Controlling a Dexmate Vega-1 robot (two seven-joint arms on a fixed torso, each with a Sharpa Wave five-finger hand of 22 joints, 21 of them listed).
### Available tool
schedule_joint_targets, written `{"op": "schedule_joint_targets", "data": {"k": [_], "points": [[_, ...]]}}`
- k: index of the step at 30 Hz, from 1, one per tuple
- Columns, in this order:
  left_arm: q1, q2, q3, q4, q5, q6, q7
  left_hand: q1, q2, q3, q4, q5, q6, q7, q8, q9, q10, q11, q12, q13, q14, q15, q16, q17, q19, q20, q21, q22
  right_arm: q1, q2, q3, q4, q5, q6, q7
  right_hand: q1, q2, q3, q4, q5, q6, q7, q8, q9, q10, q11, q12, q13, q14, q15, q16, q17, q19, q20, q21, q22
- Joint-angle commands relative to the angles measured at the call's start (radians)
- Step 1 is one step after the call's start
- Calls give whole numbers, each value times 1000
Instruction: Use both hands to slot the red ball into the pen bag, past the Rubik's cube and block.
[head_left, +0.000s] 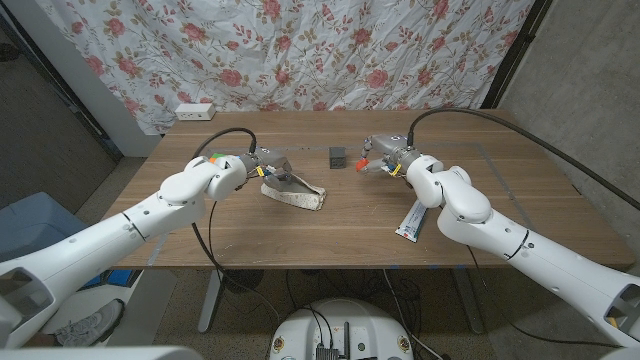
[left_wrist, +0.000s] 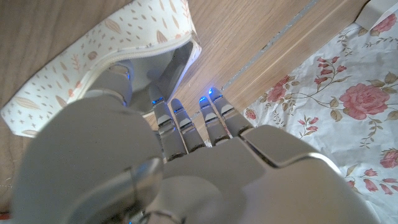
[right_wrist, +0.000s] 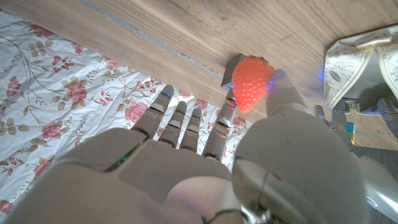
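The cream, leaf-patterned pen bag (head_left: 297, 193) lies left of the table's middle with its mouth (left_wrist: 149, 65) gaping. My left hand (head_left: 258, 165) holds the bag's rim, its thumb (left_wrist: 115, 84) inside the opening. A Rubik's cube (head_left: 214, 157) peeks out behind that hand's wrist. A small dark block (head_left: 338, 156) stands between the bag and my right hand (head_left: 392, 158). That hand pinches the bumpy red ball (right_wrist: 251, 83) between thumb and a finger, just above the table and right of the block (right_wrist: 234, 64). The bag (right_wrist: 360, 65) lies left of the ball.
A white flat packet (head_left: 412, 221) lies near the right arm's elbow. A white power strip (head_left: 195, 111) sits at the table's far left edge. A floral curtain (head_left: 330, 50) hangs behind the table.
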Motion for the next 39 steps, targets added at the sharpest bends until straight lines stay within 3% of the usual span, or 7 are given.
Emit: {"op": "schedule_joint_targets", "data": {"k": [1, 19, 39], "points": [[-14, -3, 5, 12, -5, -16, -17, -11, 0, -6, -1, 4, -9, 3, 0, -1, -7, 4, -2, 4, -5, -126, 0, 5, -8, -4, -6, 3, 17, 17, -11, -10, 22, 19, 1, 9, -2, 0, -4, 4, 28, -25, 7, 5, 1, -1, -2, 4, -1, 7, -3, 3, 0, 7, 0, 5], [-33, -17, 17, 21, -2, -27, -30, -29, 2, -18, 5, 3, -24, 8, 4, -2, -11, 8, 2, 4, -10, -124, 3, 5, -12, -3, -5, 3, 14, 33, -26, -38, 62, 60, -5, 11, -2, -1, -4, 4, 29, -25, 8, 5, 3, -2, -2, 4, -1, 8, -4, 4, -4, 13, 0, 5], [-33, -9, 13, 8, -2, -27, -54, -39, 6, -25, 7, 3, -27, 9, 8, -3, -14, 10, 4, 4, -13, -122, 4, 5, -14, -2, -4, 3, 65, 67, -60, 11, 63, 171, -8, 14, -1, -2, -4, 5, 29, -25, 8, 4, 5, 0, -2, 4, -1, 11, -4, 4, -5, 14, 1, 5]]}}
